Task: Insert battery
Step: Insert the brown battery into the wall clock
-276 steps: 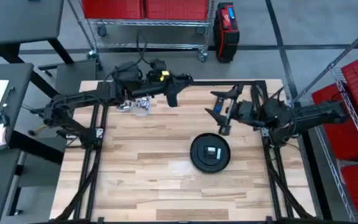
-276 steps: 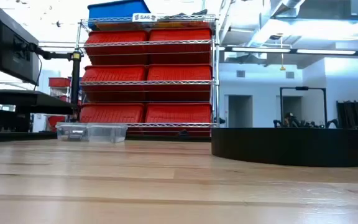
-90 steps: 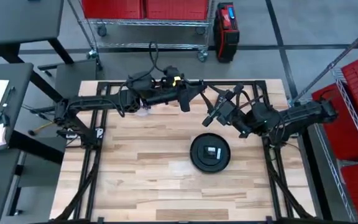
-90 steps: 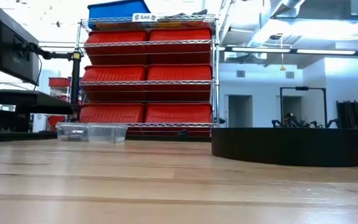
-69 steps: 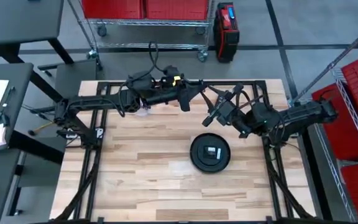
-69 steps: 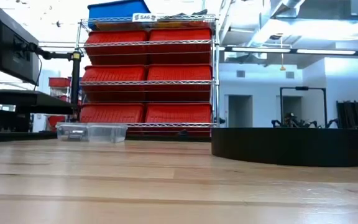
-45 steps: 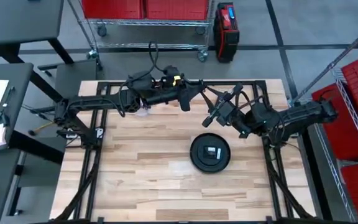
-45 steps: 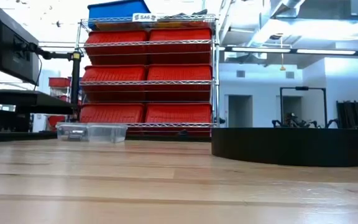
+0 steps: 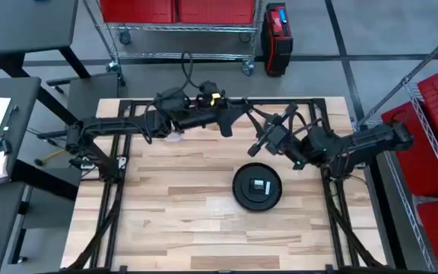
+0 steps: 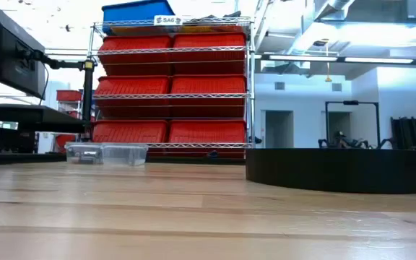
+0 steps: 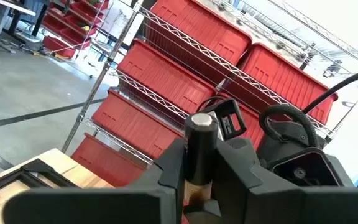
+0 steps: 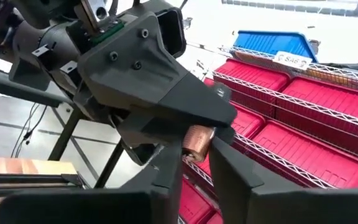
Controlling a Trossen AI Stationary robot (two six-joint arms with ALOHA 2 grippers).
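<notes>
The battery (image 11: pixel 201 146) is a small cylinder with a silver cap, a dark body and a copper-coloured end (image 12: pixel 197 142). It is held in the air above the table's far middle. My left gripper (image 9: pixel 229 122) (image 11: pixel 199 168) is shut on it. My right gripper (image 9: pixel 258 135) (image 12: pixel 196 163) faces it, closed on the copper end. A black round device (image 9: pixel 257 186) (image 10: pixel 336 170) lies flat on the table below, with a small rectangular bay (image 9: pixel 260 186) in its top. My left gripper pinches the battery's dark body (image 11: pixel 199 163) between its two fingers. The silver-capped end (image 11: pixel 201 122) sticks out past the fingertips, and the battery is clear of the table. My right gripper has the battery's copper-coloured end (image 12: pixel 196 149) between its two fingertips, coming from the table's right toward my left gripper.
Clear plastic containers (image 10: pixel 107 153) stand at the table's far left. A wire shelf with red bins (image 10: pixel 172 87) stands behind the table. The wooden table top in front of the black round device is bare.
</notes>
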